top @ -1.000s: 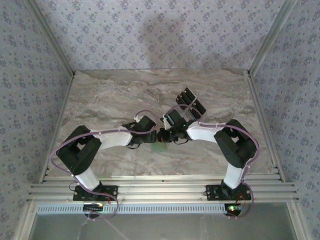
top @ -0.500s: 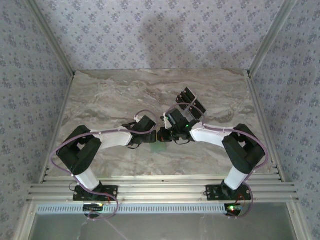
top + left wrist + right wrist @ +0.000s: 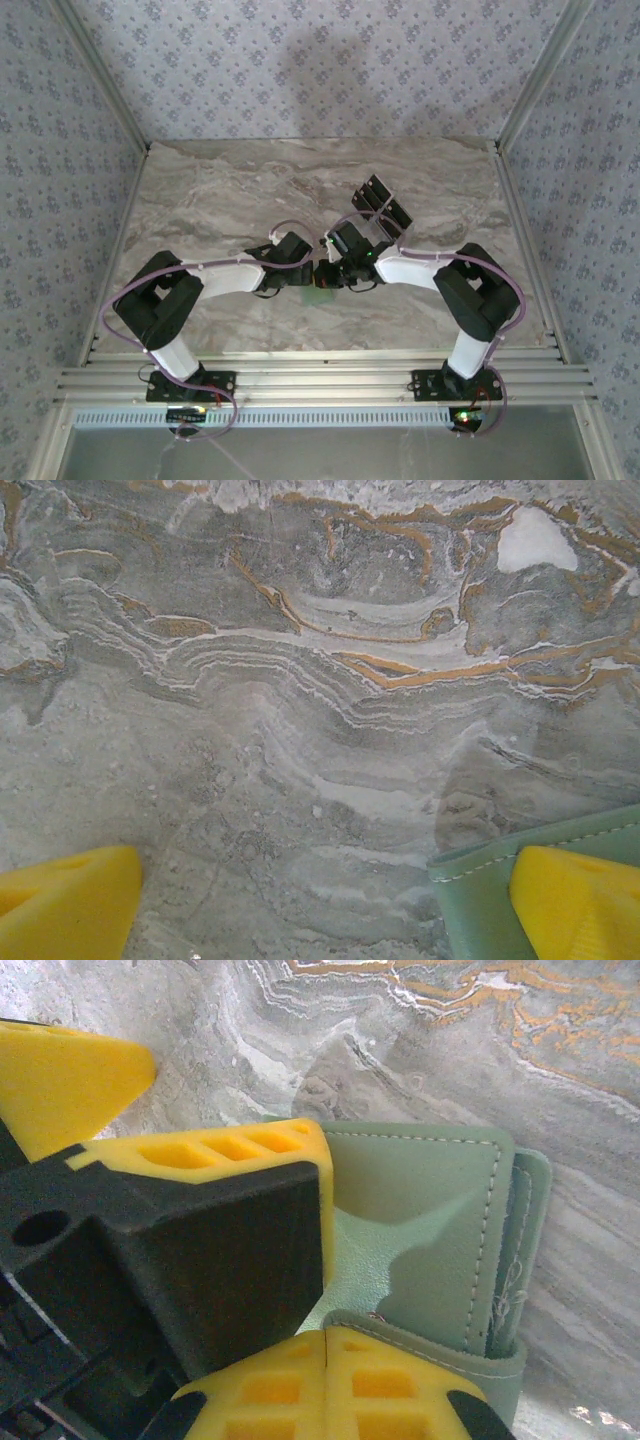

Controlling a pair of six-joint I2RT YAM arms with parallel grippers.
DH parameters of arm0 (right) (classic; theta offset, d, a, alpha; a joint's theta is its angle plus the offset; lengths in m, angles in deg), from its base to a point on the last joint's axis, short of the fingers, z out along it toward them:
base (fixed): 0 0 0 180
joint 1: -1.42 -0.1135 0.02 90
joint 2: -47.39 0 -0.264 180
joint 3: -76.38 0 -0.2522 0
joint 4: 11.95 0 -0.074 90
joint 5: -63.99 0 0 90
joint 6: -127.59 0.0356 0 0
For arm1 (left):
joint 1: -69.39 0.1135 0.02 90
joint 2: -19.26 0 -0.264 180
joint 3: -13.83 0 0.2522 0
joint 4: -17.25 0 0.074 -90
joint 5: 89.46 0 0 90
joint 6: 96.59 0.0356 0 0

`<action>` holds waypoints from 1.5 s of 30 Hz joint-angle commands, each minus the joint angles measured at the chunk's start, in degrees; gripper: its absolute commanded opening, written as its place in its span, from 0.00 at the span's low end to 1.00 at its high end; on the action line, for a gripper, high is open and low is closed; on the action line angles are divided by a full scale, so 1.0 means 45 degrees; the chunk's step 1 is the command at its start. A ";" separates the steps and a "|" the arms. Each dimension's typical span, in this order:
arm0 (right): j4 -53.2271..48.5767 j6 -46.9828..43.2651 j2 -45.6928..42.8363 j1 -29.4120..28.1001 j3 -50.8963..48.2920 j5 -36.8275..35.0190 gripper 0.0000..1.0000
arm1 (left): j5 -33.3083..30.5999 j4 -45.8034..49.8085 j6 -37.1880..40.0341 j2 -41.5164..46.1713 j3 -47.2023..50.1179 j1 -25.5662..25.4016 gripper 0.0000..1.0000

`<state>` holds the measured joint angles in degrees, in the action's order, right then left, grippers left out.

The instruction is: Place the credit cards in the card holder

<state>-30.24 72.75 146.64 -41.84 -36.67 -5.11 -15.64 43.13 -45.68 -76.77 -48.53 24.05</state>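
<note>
The card holder (image 3: pixel 320 291), a pale-green wallet, lies opened on the marble between the two arms. In the right wrist view the card holder (image 3: pixel 430 1210) shows its inner pockets, with one flap raised near the camera. My right gripper (image 3: pixel 328 1360) is shut, pads pressed together, its tips against that raised flap's edge. My left gripper (image 3: pixel 320 905) stands wide open; one yellow finger (image 3: pixel 580 900) rests on the card holder's corner (image 3: pixel 485 890), the other on bare marble. The same finger (image 3: pixel 200 1150) appears on the wallet's inside. The black credit cards (image 3: pixel 381 205) lie behind the right wrist.
The marble tabletop (image 3: pixel 220 190) stretches wide behind and to the left of the grippers. Aluminium posts (image 3: pixel 105 80) and patterned walls close in the sides and back. A ribbed metal rail (image 3: pixel 320 380) runs along the near edge by the arm bases.
The right arm's elbow swung out to the right and came back. Both grippers stayed together over the card holder, and the cards did not move.
</note>
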 commanded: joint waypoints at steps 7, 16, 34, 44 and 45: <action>0.0033 0.0049 0.0502 0.0241 0.0109 -0.0153 0.00 | 0.0961 0.0919 0.0133 -0.1160 0.0558 -0.0249 0.97; 0.0235 0.0098 0.0671 0.0576 -0.0292 -0.0200 0.00 | 0.0973 0.0936 0.0141 -0.1141 0.0574 -0.0256 0.97; -0.0513 0.0100 0.1302 0.0864 -0.0701 0.0224 0.00 | 0.0663 0.1733 -0.0045 -0.0205 0.0296 -0.0298 0.97; -0.0422 0.0518 0.0681 0.1010 -0.0765 0.0628 0.00 | 0.0848 0.1591 0.0220 0.0655 0.0584 -0.0080 0.97; -0.0368 0.0563 0.0661 0.1020 -0.0774 0.0695 0.00 | 0.0960 0.1493 0.0220 0.0599 0.0645 -0.0067 0.97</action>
<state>-26.57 73.88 149.11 -38.28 -37.98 1.32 -15.10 44.66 -46.56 -74.37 -47.63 24.01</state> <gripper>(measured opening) 0.065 0.974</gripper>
